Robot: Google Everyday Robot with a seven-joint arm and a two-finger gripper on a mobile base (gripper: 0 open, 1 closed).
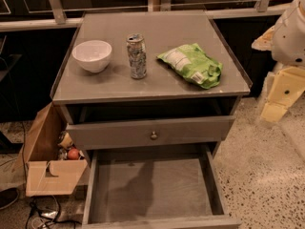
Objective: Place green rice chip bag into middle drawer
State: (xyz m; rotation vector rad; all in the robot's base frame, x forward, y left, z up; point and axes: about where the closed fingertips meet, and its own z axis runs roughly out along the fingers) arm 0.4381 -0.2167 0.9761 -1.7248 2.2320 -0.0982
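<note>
The green rice chip bag (191, 64) lies flat on the right side of the cabinet top, with its white label patch facing up. The middle drawer (151, 191) is pulled far out below; its bare grey floor holds nothing. My arm comes in at the right edge of the view. The gripper (278, 100) hangs beside the cabinet's right side, above the level of the top. It is apart from the bag and holds nothing that I can see.
A silver patterned can (137, 56) stands upright mid-top, just left of the bag. A white bowl (92, 55) sits at the left. The brass-knob drawer (153, 132) above is slightly open. An open cardboard box (47, 161) with small items stands on the floor at the left.
</note>
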